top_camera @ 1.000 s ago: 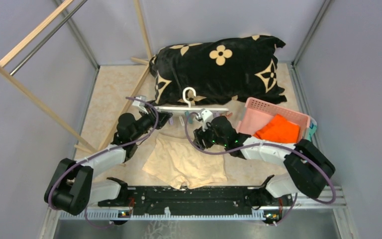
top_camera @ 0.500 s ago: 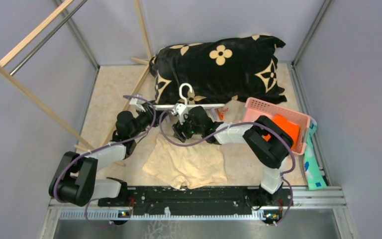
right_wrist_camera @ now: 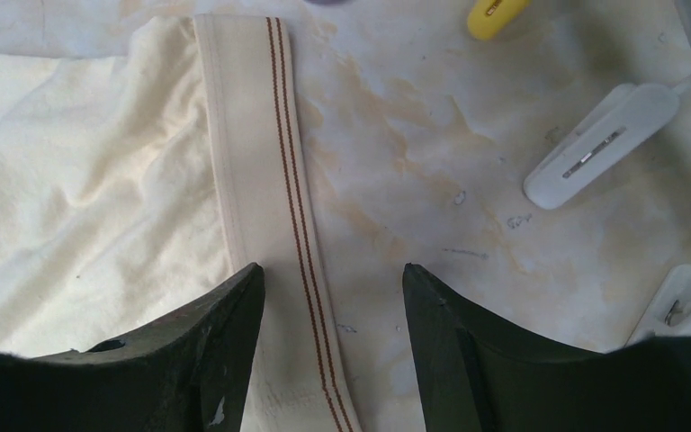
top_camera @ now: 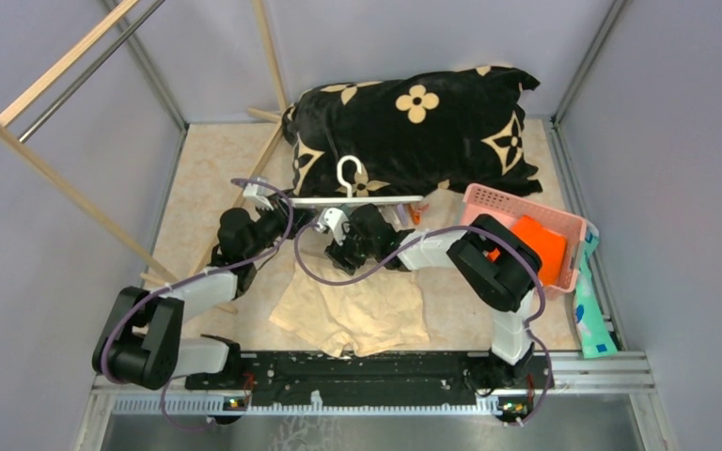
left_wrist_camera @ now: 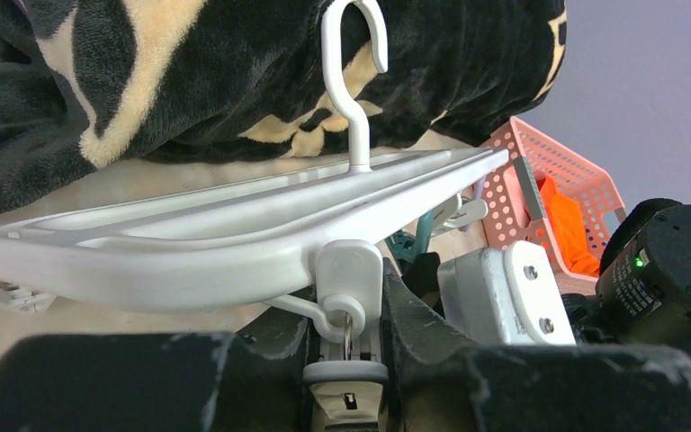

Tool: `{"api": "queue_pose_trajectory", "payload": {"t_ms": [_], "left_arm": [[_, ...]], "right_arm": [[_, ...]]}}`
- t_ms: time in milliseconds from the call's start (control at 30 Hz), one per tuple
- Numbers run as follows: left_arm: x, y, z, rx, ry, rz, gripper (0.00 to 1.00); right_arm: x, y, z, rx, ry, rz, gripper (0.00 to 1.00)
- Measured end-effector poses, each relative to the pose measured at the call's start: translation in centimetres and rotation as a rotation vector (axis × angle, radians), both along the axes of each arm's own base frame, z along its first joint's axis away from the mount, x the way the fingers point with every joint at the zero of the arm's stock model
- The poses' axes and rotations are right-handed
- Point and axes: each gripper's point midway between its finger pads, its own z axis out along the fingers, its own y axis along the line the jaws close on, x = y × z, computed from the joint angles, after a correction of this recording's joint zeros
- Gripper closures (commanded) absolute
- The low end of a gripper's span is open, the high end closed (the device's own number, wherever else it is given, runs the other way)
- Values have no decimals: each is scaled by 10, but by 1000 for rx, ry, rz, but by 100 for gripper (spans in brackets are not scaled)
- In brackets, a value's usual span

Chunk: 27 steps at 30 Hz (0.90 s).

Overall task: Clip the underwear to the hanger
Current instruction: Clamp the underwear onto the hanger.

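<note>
The white hanger (top_camera: 376,200) is held upright in front of the black blanket, with its hook (top_camera: 348,175) pointing up. In the left wrist view its frame (left_wrist_camera: 234,225) fills the middle. My left gripper (left_wrist_camera: 349,310) is shut on a white clip (left_wrist_camera: 349,373) that dangles from the frame's left end; it also shows in the top view (top_camera: 291,225). The cream underwear (top_camera: 353,305) lies flat on the table below. My right gripper (right_wrist_camera: 333,279) is open just above its striped waistband (right_wrist_camera: 292,180), one finger on each side; it also shows in the top view (top_camera: 338,254).
A pink basket (top_camera: 489,200) holding an orange cloth (top_camera: 541,240) stands at the right. A black patterned blanket (top_camera: 414,122) lies at the back and a wooden rack (top_camera: 66,188) leans at the left. White and yellow (right_wrist_camera: 495,13) clips hang from the hanger beside the waistband.
My right arm has moved a little left and down to over the waistband under the hanger. The hanger has shifted slightly left. My left gripper keeps its hold.
</note>
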Motion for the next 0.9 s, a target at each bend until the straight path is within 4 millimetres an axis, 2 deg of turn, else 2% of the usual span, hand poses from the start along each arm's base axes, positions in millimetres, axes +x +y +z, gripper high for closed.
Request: {"api": "queue_pose_trajectory", "payload": {"t_ms": [233, 467, 900], "left_arm": [[-1, 0, 2, 3, 7, 0, 100], [-3, 1, 4, 7, 6, 1, 100], [-2, 1, 5, 11, 25, 3, 100]], "right_arm": [[-1, 10, 1, -57, -70, 49, 43], [-2, 10, 1, -85, -104, 66, 44], [-10, -19, 9, -108, -102, 26, 30]]}}
